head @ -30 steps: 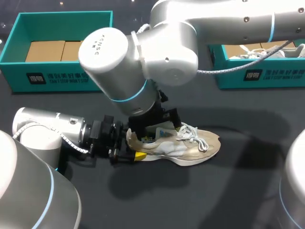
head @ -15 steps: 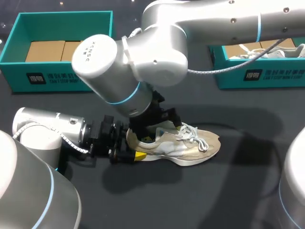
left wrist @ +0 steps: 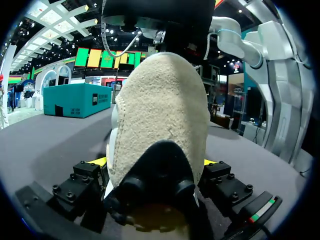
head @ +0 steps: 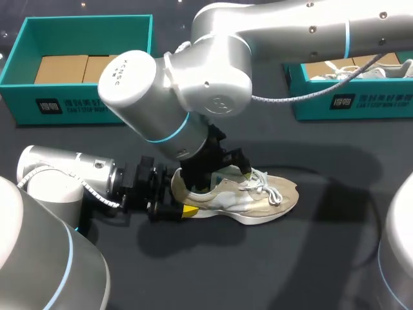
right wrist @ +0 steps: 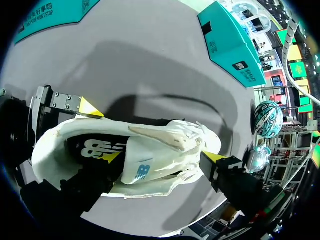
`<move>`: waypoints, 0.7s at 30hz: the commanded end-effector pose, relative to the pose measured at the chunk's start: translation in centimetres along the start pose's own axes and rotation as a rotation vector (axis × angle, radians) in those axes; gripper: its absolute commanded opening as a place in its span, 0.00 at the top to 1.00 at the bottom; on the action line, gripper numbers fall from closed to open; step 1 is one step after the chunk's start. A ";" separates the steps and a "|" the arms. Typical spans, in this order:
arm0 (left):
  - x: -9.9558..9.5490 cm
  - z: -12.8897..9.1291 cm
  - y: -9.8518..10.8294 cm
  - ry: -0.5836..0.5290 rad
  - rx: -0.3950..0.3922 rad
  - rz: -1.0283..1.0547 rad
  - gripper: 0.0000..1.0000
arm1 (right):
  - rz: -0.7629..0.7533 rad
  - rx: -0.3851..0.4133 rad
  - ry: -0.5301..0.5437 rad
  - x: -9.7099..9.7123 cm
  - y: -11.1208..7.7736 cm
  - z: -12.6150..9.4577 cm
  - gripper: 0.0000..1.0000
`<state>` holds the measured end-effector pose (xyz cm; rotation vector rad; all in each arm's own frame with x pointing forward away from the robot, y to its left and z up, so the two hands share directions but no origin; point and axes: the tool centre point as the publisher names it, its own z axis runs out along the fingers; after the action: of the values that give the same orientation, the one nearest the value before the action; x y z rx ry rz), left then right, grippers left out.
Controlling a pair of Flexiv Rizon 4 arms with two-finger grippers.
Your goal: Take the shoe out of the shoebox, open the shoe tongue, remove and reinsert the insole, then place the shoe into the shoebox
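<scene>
- Shoe (head: 248,200) lies on its sole mid-table (head: 290,271), outside both boxes, heel toward my left arm, toe to the right. It has not shifted over the last second.
- Left gripper (left wrist: 156,165) is unchanged: low on the table, fingers clamped on the heel from both sides.
- Right gripper (right wrist: 162,157) has slid a little from the collar toward the laces (head: 261,181). Its wrist has turned slightly and the big elbow joint has swung left.
- Right fingers are spread wide. One yellow tip is down inside the shoe on the dark insole (right wrist: 92,147), the other is outside past the laces. The tongue (right wrist: 160,135) lies between them, not pinched.
- Right arm (head: 193,77) crosses from the top right and covers the shoe's opening in the head view. Only the right wrist view sees inside.
- Teal shoebox (head: 19,103) far left holds cardboard (head: 61,68).
- Second teal shoebox (head: 361,103) far right holds another white shoe (head: 361,70).
- Both boxes are well apart from the shoe.
</scene>
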<state>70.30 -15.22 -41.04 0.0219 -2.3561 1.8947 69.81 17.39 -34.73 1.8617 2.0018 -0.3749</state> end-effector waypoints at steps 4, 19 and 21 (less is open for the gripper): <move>-0.1 0.1 0.3 -0.002 0.000 0.000 1.00 | 0.535 0.001 0.006 -1.4 -0.6 -0.3 0.00; -0.1 0.1 0.3 -0.002 0.000 0.000 1.00 | 0.521 0.092 0.048 -4.2 -0.2 -1.0 0.00; -0.1 0.1 0.3 -0.002 0.000 0.000 1.00 | 0.518 0.093 0.052 -4.1 -0.2 -1.1 0.00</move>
<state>70.30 -15.22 -41.04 0.0220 -2.3561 1.8947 70.21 14.75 -32.05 2.0435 1.9343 -0.4032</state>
